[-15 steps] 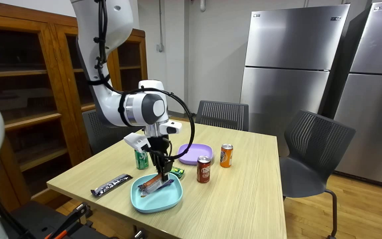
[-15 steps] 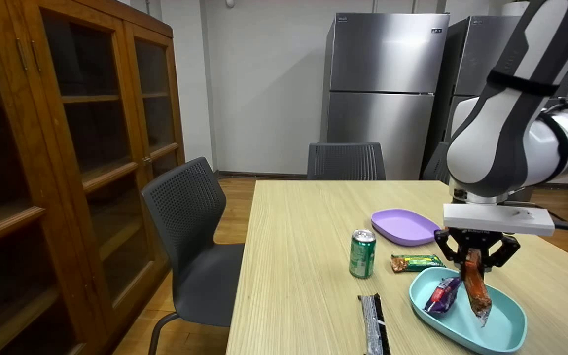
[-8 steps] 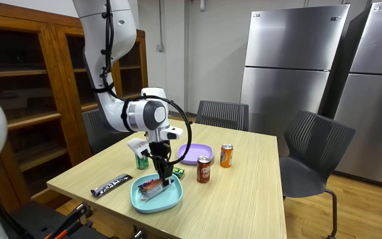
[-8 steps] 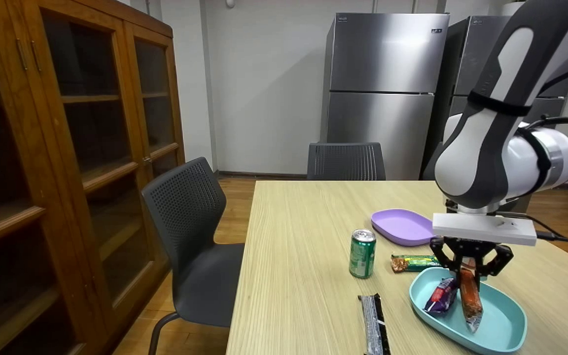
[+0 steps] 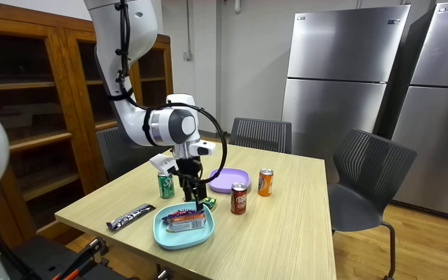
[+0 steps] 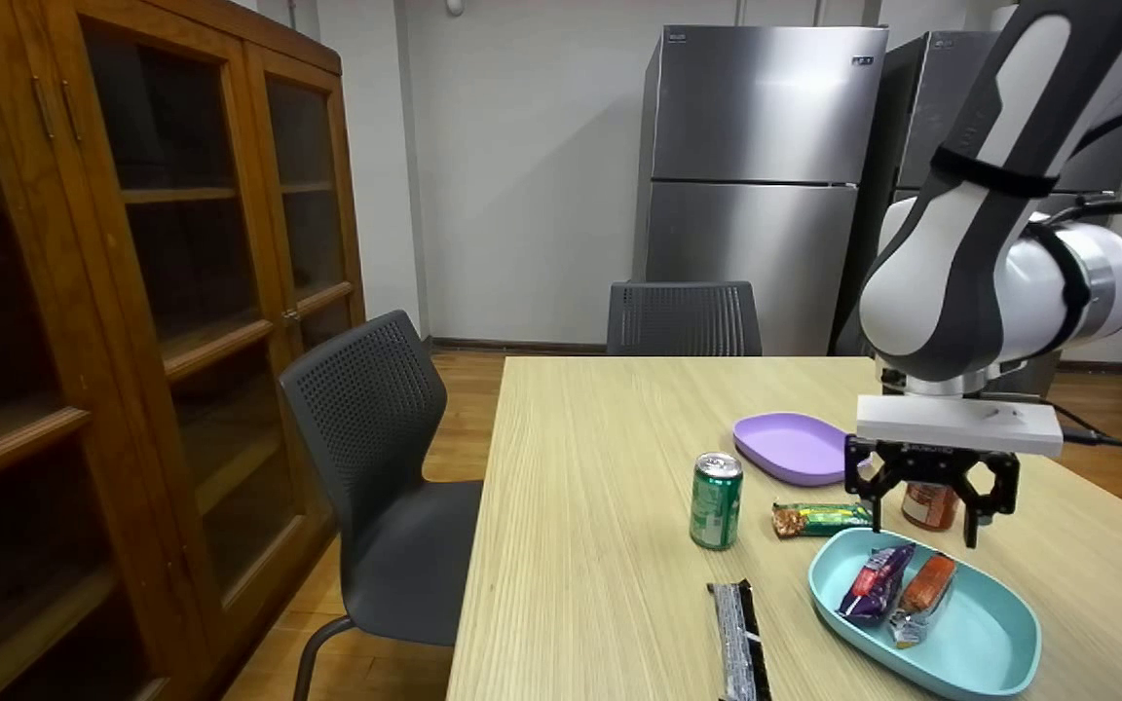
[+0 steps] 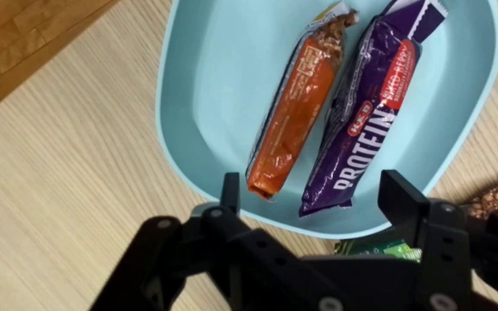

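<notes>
A Robotiq gripper [image 6: 923, 526] hangs near the rim of a light-blue plate [image 7: 227, 73], its fingers [image 7: 230, 190] spread wide and holding nothing. Below the fingertips, an orange-wrapped snack bar [image 7: 294, 116] and a purple H-E-B mixed berry protein bar [image 7: 363, 116] lie side by side inside the plate, free of the gripper; the setting-down of both looks complete. Two more bars lie outside the plate: a green-wrapped bar [image 6: 819, 519] under the gripper, just beside the rim, and a silver-and-black bar [image 5: 130, 216] farther off to one side, both apparently still unhandled.

About the gripper, on a pale wood-grain table [image 5: 286, 233], stand a Sprite can [image 5: 166, 186] to one side and, to the other, a Dr Pepper can [image 5: 239, 199] and an orange soda can [image 5: 265, 182]. A lavender plate [image 5: 228, 179] sits beyond it in both exterior views. Farther from the gripper are dark gray chairs [image 5: 261, 134], stainless-steel refrigerators [image 5: 340, 116], a glass-doored wooden cabinet [image 6: 181, 185] and a plank floor [image 5: 434, 233].
</notes>
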`<state>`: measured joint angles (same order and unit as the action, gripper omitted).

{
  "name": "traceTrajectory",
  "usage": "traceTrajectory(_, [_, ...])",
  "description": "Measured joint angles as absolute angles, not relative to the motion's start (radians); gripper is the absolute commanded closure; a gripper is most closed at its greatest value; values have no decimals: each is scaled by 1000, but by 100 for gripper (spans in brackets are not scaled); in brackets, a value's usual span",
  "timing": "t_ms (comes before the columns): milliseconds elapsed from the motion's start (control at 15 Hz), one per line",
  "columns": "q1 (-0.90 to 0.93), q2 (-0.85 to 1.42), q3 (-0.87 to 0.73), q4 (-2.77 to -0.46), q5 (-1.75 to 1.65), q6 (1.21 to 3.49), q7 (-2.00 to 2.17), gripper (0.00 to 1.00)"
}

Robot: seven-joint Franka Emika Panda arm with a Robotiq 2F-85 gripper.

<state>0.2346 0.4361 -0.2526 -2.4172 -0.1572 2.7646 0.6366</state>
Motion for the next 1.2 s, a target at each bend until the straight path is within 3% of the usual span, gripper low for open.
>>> traceTrajectory(533, [223,342,-245,-2416,-157,2738,611,0])
traceTrajectory(1200, [224,391,-211,-2335,-101,2739,686,0])
